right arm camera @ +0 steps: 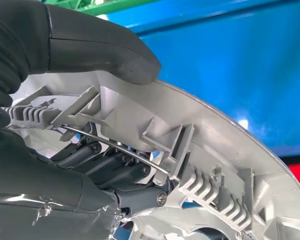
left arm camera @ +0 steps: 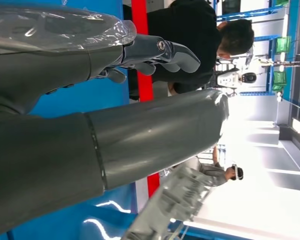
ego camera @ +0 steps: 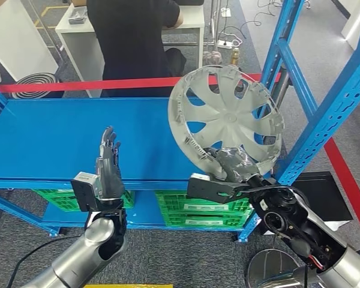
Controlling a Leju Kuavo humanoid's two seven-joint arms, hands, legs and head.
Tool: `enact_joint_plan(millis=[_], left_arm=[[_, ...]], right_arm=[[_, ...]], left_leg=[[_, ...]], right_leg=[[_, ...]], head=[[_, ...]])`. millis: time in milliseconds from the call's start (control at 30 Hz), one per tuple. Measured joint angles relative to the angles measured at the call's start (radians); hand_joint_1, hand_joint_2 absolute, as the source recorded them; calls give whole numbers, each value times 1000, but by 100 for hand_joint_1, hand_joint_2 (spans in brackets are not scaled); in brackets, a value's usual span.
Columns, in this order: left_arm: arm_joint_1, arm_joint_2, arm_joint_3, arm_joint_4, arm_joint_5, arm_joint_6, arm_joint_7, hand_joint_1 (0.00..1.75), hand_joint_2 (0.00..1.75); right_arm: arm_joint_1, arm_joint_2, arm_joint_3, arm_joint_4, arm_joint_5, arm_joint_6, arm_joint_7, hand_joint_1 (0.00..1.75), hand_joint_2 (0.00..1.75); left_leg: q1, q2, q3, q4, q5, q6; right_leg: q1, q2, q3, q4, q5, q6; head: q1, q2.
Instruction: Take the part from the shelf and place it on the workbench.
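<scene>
The right hand (ego camera: 232,165) grips the part (ego camera: 225,117), a silver hubcap, by its lower rim, and holds it tilted above the right end of the blue shelf (ego camera: 56,144). In the right wrist view the thumb (right arm camera: 103,50) lies over the ribbed back edge of the part while darker fingers (right arm camera: 114,172) close beneath it, so the grasp looks firm. The part is clear of the shelf surface as far as the head view shows, though its far edge sits near the blue upright (ego camera: 323,120) on the right.

The left hand (ego camera: 109,171) hovers over the front of the shelf with its fingers straight and apart, holding nothing; it is well apart from the part.

The step in hand appears to be the lift-off: the part is taken and raised but not yet carried away. A white desk is visible beyond the shelf, so the next move likely calls for drawing the part back out between the shelf uprights, keeping its rim off the blue upright, then turning the body towards the desk. The tilt makes a slip at the rim the main risk. A person (ego camera: 132,36) sits behind the red tape (ego camera: 78,86), beyond the shelf.
</scene>
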Motion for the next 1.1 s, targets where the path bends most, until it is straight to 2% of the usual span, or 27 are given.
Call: enact_joint_plan(millis=[433, 1100], left_arm=[[-10, -9, 0, 1, 5, -31, -10, 0, 0], [-15, -23, 0, 10, 8, -35, -27, 0, 0]], right_arm=[[3, -2, -47, -115, 49, -27, -6, 175, 175], [-5, -2, -55, -236, 104, -27, -4, 175, 175]], left_leg=[[0, 1, -1, 0, 0, 0], [0, 1, -2, 0, 0, 0]], right_leg=[[0, 1, -1, 0, 0, 0], [0, 1, -2, 0, 1, 1]], head=[[0, 0], [0, 0]])
